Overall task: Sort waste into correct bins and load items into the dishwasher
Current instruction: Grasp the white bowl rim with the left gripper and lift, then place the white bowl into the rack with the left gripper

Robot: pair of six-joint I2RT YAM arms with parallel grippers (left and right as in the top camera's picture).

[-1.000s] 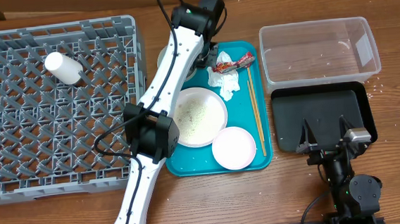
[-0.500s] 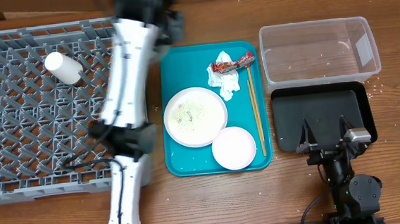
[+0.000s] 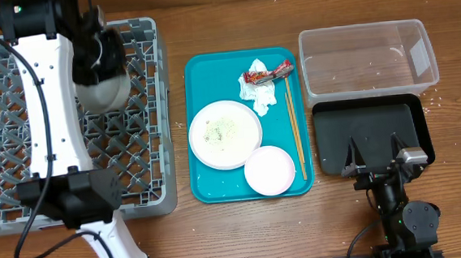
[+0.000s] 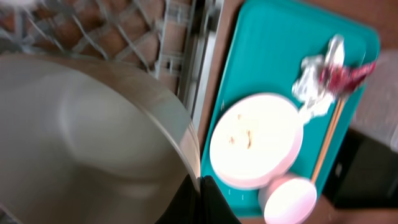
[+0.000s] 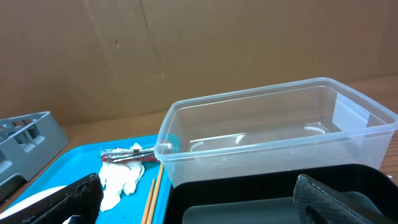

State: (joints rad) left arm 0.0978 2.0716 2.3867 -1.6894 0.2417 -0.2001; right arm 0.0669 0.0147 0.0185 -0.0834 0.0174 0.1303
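My left gripper [image 3: 105, 60] hangs over the grey dishwasher rack [image 3: 147, 151], shut on the rim of the steel-grey bowl [image 3: 102, 93]. In the left wrist view the bowl [image 4: 87, 137] fills the left side and my fingertips [image 4: 200, 185] pinch its edge. On the teal tray, the white plate [image 3: 225, 134] with food grains, a small white bowl [image 3: 269, 170], the crumpled napkin [image 3: 261, 96] and the red wrapper [image 3: 266, 72] lie. The clear tub [image 3: 368, 57] and black tray [image 3: 372, 134] stand at the right. My right gripper [image 3: 375, 158] is open and empty at the black tray's near edge.
Wooden chopsticks [image 3: 294, 124] lie along the right side of the teal tray [image 3: 198, 74]. The right wrist view shows the clear tub [image 5: 273, 137], black tray [image 5: 249, 199], napkin [image 5: 121, 177], wrapper [image 5: 127, 154] and a rack corner [image 5: 25, 134].
My left arm swung from the back of the teal tray leftward over the rack, carrying the steel-grey bowl. The white cup in the rack is now hidden. The right arm stayed still.
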